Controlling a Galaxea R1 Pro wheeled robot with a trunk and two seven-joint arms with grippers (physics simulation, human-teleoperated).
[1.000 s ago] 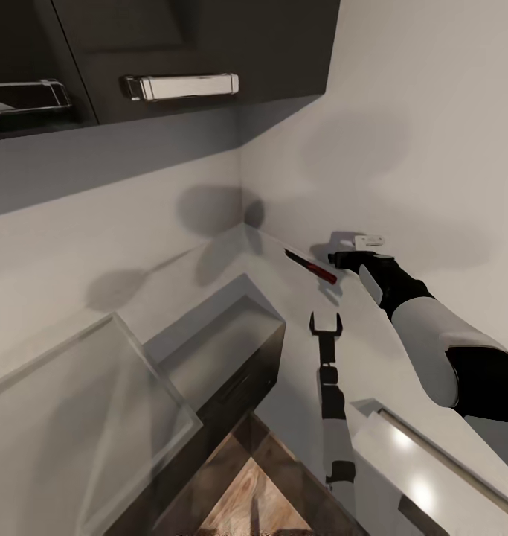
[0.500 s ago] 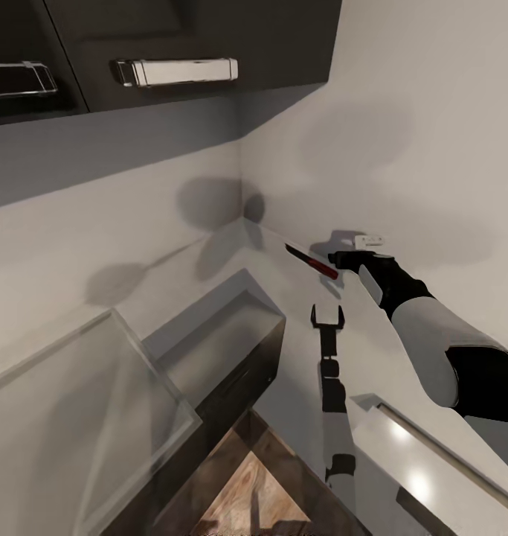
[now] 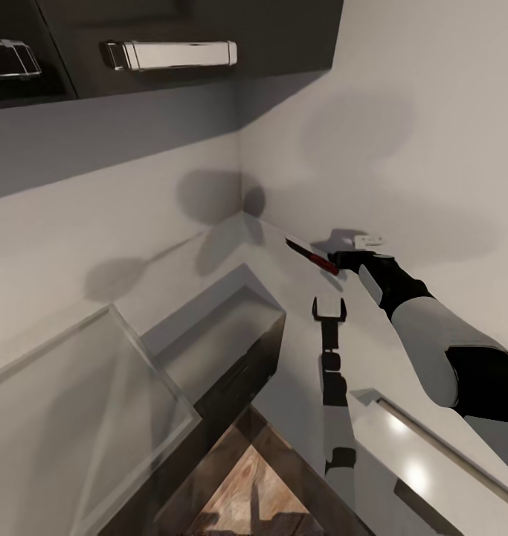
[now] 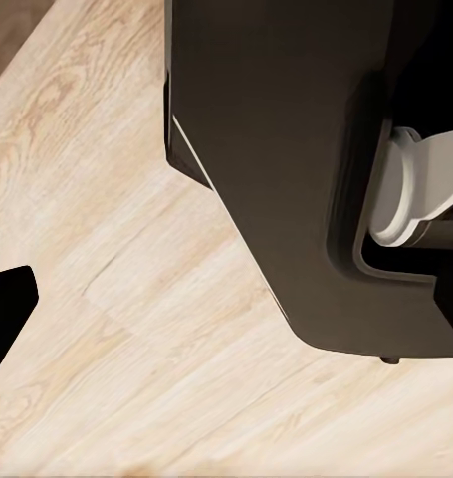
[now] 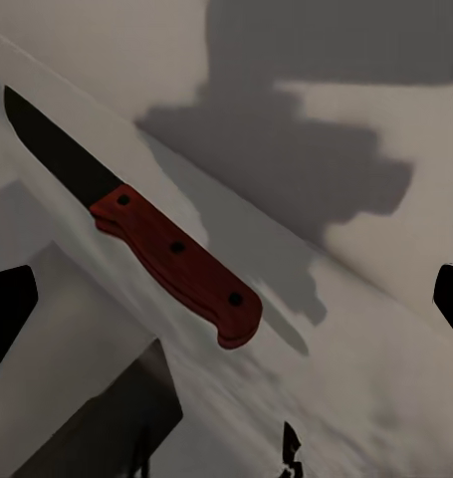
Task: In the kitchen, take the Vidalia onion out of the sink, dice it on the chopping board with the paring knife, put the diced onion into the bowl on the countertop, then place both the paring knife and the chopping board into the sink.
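Note:
The paring knife (image 3: 311, 255), with its dark blade and reddish handle (image 5: 176, 264), lies flat against the pale grey countertop (image 3: 231, 249) near the wall corner and casts a thin shadow beside it. My right gripper (image 3: 338, 260) sits at the handle end, open; in the right wrist view its fingertips (image 5: 7, 309) stand wide apart at the picture's edges, clear of the knife. My left gripper (image 3: 329, 304) hangs open lower down, over wooden floor (image 4: 136, 329). A grey rectangular recess (image 3: 224, 335) lies left of the knife; I cannot tell if it is the sink. Onion, chopping board and bowl are out of view.
Dark wall cabinets (image 3: 231, 30) with a chrome handle (image 3: 172, 54) hang above the corner. A glassy slanted panel (image 3: 97, 417) fills the lower left. A dark cabinet front (image 3: 231, 394) drops to wooden floor (image 3: 246, 484). My dark base (image 4: 286, 149) shows in the left wrist view.
The whole head view has shifted, so cabinets, corner and knife sit higher in the picture. My right arm keeps its place in the picture. The dark fork shape on the countertop has risen slightly.

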